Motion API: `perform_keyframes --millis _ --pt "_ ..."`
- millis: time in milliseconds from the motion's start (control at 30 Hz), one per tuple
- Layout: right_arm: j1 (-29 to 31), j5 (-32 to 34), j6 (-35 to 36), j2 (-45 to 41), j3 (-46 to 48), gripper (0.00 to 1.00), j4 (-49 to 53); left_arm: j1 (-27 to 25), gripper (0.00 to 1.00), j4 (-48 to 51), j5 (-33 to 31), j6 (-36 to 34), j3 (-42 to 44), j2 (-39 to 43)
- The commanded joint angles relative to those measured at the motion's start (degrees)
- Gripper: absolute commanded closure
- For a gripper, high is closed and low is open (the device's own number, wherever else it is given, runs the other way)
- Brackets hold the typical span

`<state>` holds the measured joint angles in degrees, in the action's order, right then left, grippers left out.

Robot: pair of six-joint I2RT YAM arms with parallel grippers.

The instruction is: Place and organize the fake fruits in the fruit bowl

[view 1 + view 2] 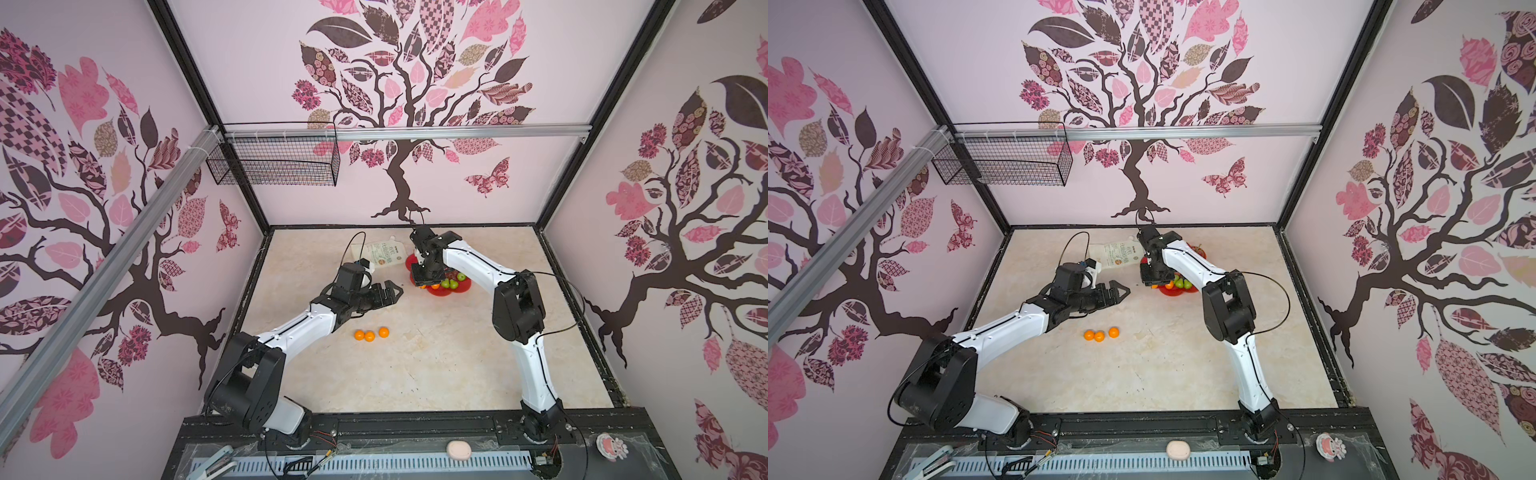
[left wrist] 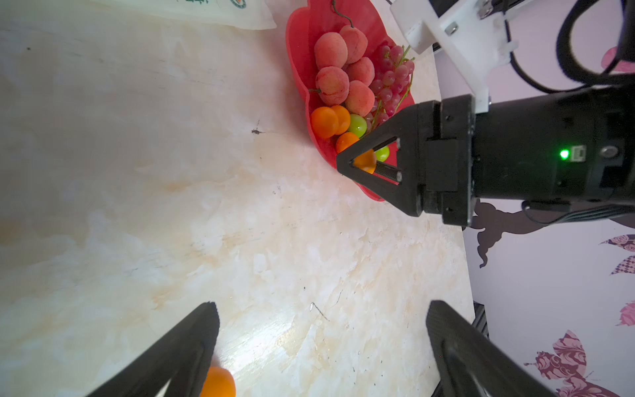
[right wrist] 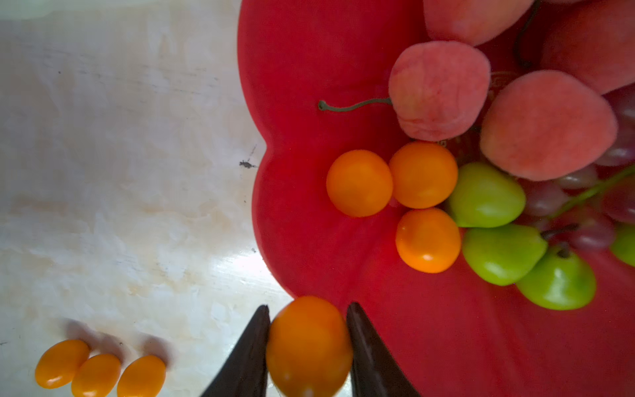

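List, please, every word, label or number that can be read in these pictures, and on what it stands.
white pouch: green print, too small and blurred to read.
fruit bowl: gold marks at its centre, mostly covered, unreadable.
round sticker: cartoon picture, no legible words.
No text can be quoted.

Setting: a robot test cell in a lab.

Evidence:
- Two white-and-black arms (image 1: 299, 324) are bolted to a black base rail (image 1: 415, 428) at the near edge, well back from the left claw (image 1: 394, 291).
- A marble-look tabletop (image 1: 415, 365) lies under the claw, boxed in by black frame posts (image 1: 187, 66) and aluminium rails (image 1: 415, 133).
- Tree-print wall panels (image 1: 540, 174) stand beyond the claw and to both sides of it.
- A wire basket (image 1: 274, 166) hangs from the rail, high up and left of the claw.
- A vent grille (image 1: 415, 463) runs along the near side of the base rail.
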<state>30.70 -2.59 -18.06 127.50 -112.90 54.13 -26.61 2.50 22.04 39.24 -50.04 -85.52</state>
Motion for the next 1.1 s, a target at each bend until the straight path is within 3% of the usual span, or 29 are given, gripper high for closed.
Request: perform_keyframes --millis 0,1067 --pt "-0.9 0.5 0.6 -4.8 0.6 0.63 -0.1 -1.0 0.02 -1.6 1.0 0.0 -3.7 -1.7" --pt "-3.7 -0.4 0.7 0.9 -0.7 0.60 -0.2 -3.5 0.01 -1.1 2.4 -0.4 -4.8 -5.5"
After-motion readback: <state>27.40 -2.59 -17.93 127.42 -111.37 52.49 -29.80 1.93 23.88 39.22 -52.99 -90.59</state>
